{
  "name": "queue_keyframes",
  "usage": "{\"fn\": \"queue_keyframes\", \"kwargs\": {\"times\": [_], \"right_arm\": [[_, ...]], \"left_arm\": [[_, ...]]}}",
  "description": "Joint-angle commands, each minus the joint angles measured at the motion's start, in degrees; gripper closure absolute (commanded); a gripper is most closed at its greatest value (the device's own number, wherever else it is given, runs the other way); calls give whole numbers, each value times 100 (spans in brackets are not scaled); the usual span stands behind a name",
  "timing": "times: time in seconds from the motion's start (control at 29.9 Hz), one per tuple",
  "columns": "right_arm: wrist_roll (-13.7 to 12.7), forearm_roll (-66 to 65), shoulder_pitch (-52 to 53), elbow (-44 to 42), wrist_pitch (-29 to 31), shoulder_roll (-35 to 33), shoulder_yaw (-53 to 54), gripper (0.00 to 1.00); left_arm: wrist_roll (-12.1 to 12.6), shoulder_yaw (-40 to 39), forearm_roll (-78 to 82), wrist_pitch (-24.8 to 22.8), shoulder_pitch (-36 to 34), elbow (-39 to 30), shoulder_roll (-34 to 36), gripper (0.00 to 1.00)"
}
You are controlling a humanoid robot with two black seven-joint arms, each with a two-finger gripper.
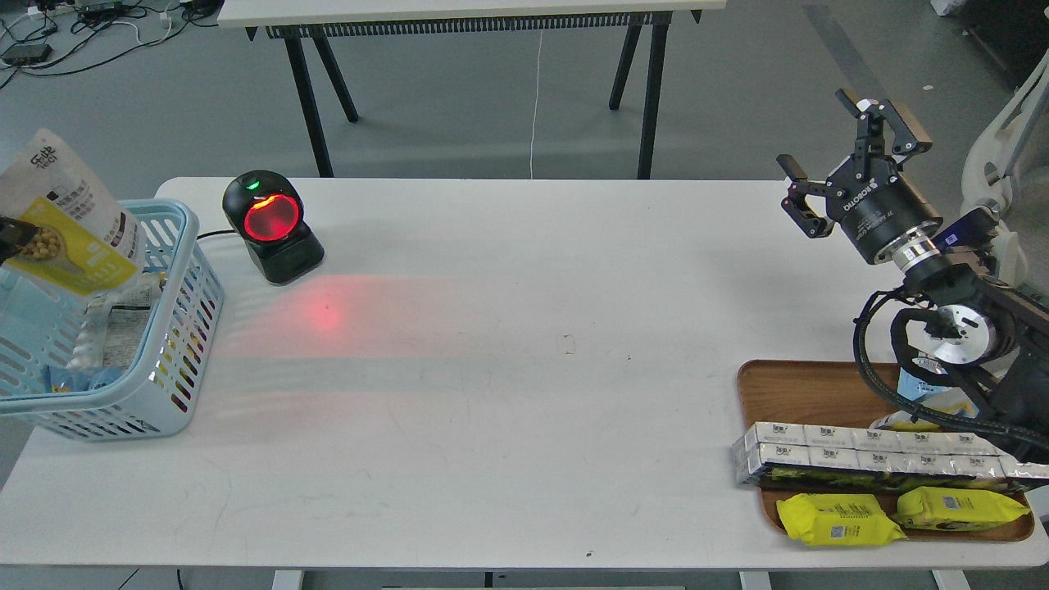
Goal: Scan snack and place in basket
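Note:
The snack [70,225], a white and yellow pouch with pictured nuts, hangs tilted over the far left part of the light blue basket [182,328]. Its lower edge is at about the height of the basket's rim. Only the fingertips of my left gripper [12,238] show at the view's left edge, shut on the pouch's left side. My right gripper [837,160] is open and empty, raised above the table's far right corner. Several packets lie inside the basket.
A black scanner [274,225] with a red window stands right of the basket and casts a red spot on the table. At the front right, a brown wooden tray [787,385] holds a row of silver boxes [860,459], two yellow packets [836,520] and a blue pouch [922,389].

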Motion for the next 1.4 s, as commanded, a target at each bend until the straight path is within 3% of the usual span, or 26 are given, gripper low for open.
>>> {"fn": "queue_keyframes", "kwargs": {"times": [0.0,0.23,0.37,0.53,0.6,0.63,0.74,1.07,1.2,1.37], "right_arm": [[0,1,-9,5,0,-1,1,3],[0,1,-17,13,0,-10,-8,3],[0,1,-17,22,0,-18,-8,3],[0,1,-17,40,0,-53,-17,3],[0,1,-17,40,0,-53,-17,3],[0,1,-17,40,0,-45,-17,3],[0,1,-9,66,0,-10,-26,3],[0,1,0,110,0,-10,-52,3],[0,1,27,110,0,8,-61,3],[0,-8,105,215,0,17,-79,3]], "left_arm": [[0,-200,5,3,373,64,-48,100],[0,-947,5,-67,1217,187,-285,100],[0,-1290,5,-233,1411,214,-417,90],[0,-1747,-3,-318,1402,257,-408,57],[0,-2115,-91,-318,1437,310,-408,20],[0,-2300,-117,-318,1499,328,-426,8],[0,-2950,-118,-318,1832,538,-540,1],[0,-4208,-1108,-318,2352,916,-681,1],[0,-4673,-2556,-318,2360,1180,-830,1],[0,-5289,-5534,-318,2527,1224,-1049,1]]}}
